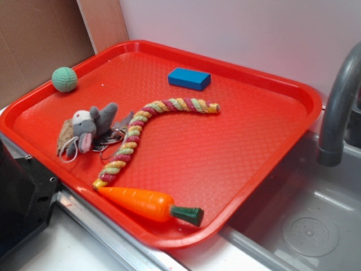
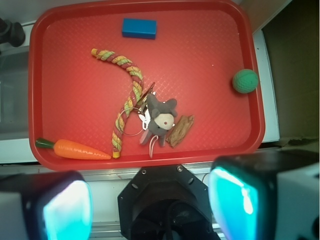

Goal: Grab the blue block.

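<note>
The blue block (image 1: 189,78) (image 2: 139,28) lies flat near the far edge of the red tray (image 1: 309,107) (image 2: 210,50), with nothing touching it. In the wrist view my gripper (image 2: 150,205) hangs high above the robot base, outside the tray's near edge and far from the block. Its two fingers (image 2: 67,210) with cyan pads stand wide apart, and nothing is between them. The exterior view does not show the gripper.
On the tray lie a braided rope toy (image 1: 148,127) (image 2: 125,85), an orange toy carrot (image 1: 141,202) (image 2: 80,149), a grey plush mouse (image 1: 84,129) (image 2: 159,119) and a green ball (image 1: 64,79) (image 2: 245,81). A grey faucet (image 1: 338,107) and sink (image 1: 304,226) are beside it.
</note>
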You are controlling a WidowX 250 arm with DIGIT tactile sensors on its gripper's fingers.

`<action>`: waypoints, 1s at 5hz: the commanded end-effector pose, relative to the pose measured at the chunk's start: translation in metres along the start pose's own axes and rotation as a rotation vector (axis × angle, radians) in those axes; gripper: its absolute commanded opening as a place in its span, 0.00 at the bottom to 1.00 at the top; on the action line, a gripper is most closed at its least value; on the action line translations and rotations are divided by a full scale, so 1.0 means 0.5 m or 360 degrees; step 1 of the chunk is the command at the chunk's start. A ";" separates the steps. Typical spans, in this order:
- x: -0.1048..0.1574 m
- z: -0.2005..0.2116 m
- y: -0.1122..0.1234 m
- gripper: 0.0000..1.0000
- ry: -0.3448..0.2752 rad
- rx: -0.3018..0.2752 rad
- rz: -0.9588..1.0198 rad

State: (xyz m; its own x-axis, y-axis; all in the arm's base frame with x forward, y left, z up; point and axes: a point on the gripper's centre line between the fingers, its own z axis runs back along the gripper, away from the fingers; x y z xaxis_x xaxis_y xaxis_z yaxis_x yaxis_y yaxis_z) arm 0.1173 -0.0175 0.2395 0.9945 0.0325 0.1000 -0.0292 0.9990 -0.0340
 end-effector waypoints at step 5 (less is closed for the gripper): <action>0.331 -0.258 0.039 1.00 -0.0231 -0.0019 -0.1221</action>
State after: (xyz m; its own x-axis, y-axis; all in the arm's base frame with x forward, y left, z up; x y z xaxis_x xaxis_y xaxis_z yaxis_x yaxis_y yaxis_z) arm 0.2869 0.0112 0.1072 0.7206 -0.6684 0.1844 0.6724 0.7385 0.0495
